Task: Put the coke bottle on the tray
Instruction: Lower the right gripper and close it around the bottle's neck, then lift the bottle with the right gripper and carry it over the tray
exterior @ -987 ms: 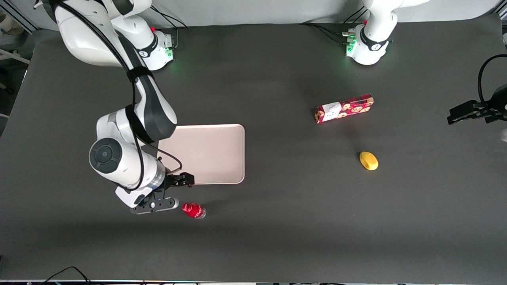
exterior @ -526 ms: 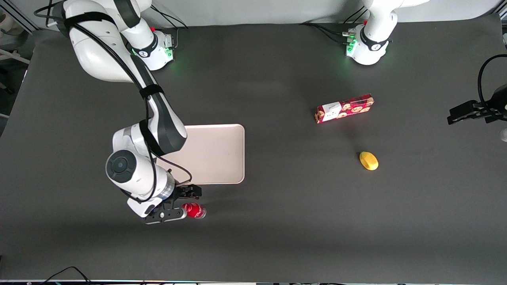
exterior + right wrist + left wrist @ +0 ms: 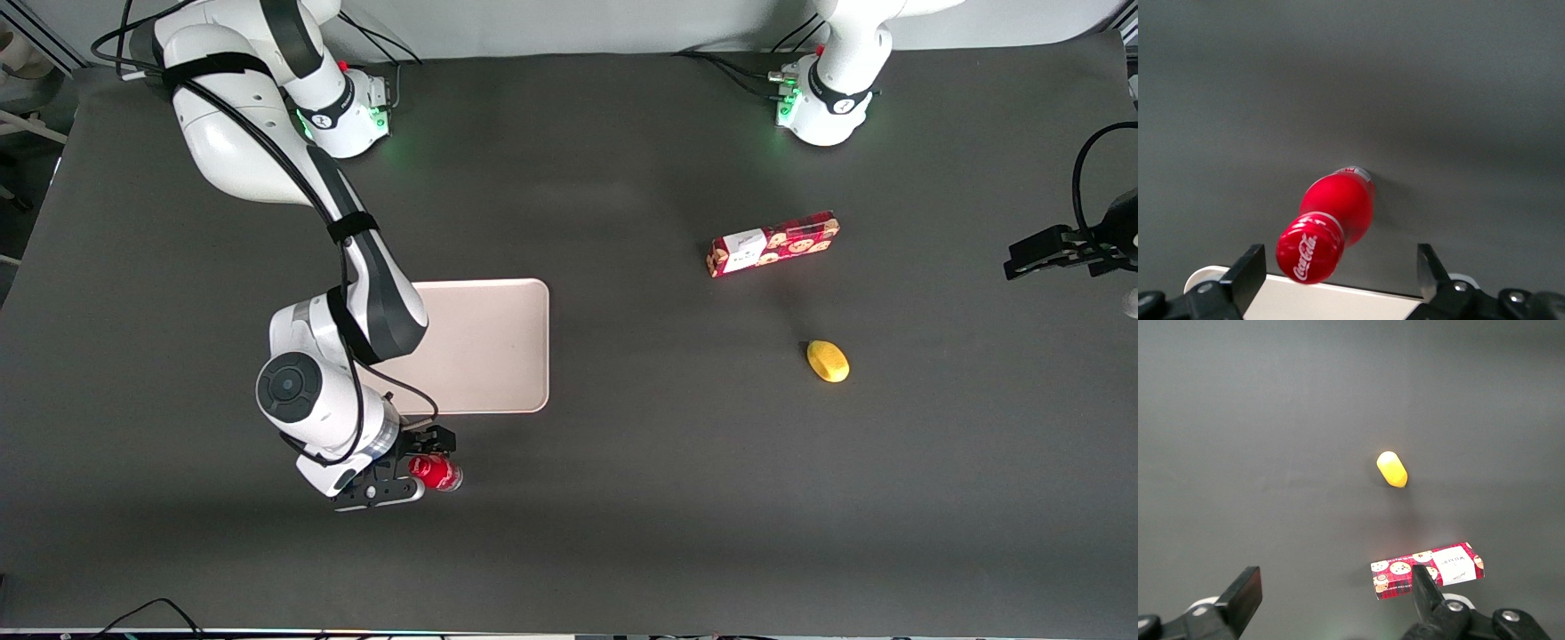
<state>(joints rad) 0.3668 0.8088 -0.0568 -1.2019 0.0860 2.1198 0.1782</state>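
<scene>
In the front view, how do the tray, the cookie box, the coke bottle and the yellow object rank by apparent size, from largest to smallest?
1. tray, though the arm covers part of it
2. cookie box
3. coke bottle and yellow object: too alike to rank; the gripper hides part of the bottle, one finger on either side of it.

A red Coca-Cola bottle [image 3: 1338, 220] stands on the dark grey table [image 3: 1351, 87], its capped top between the spread fingers of the gripper [image 3: 1341, 267]. The pale tray [image 3: 1338, 300] edge shows beneath the cap.

Claw [image 3: 425, 464] now lower and closer over the coke bottle [image 3: 436, 473], fingers spread either side.
</scene>
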